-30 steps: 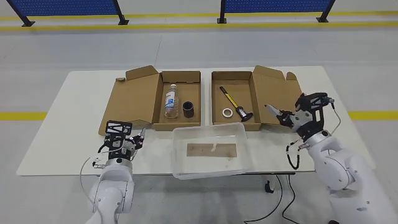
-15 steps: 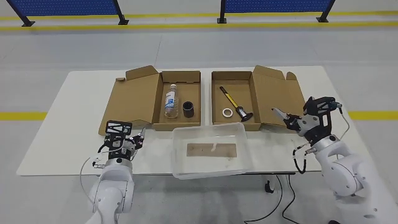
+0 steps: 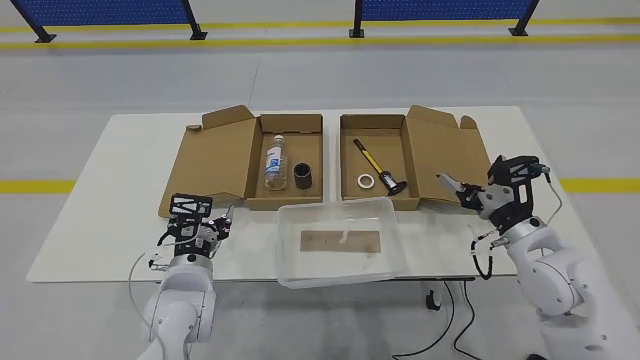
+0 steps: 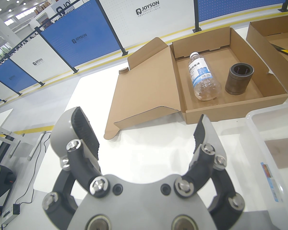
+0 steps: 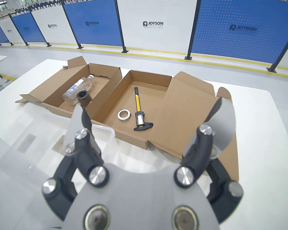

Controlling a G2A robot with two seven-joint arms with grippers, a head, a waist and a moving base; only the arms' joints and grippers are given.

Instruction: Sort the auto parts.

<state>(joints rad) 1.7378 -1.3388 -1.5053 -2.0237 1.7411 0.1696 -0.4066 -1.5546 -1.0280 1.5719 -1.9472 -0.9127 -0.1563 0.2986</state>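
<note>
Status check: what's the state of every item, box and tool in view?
left tool: open, holding nothing.
right tool: open, holding nothing.
left box: open, lid folded out.
right box: open, lid folded out.
bottle: capped, on its side in left box.
black cylinder: upright in left box.
caliper: flat in right box.
metal ring: flat in right box.
clear bin: upright, no lid.

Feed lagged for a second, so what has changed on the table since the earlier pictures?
The right tool, open and empty, drew back from the right box toward the right edge of the table, then stopped. Nothing was gripped or released. The left tool, bottle, cylinder, ring and caliper stayed put.
</note>
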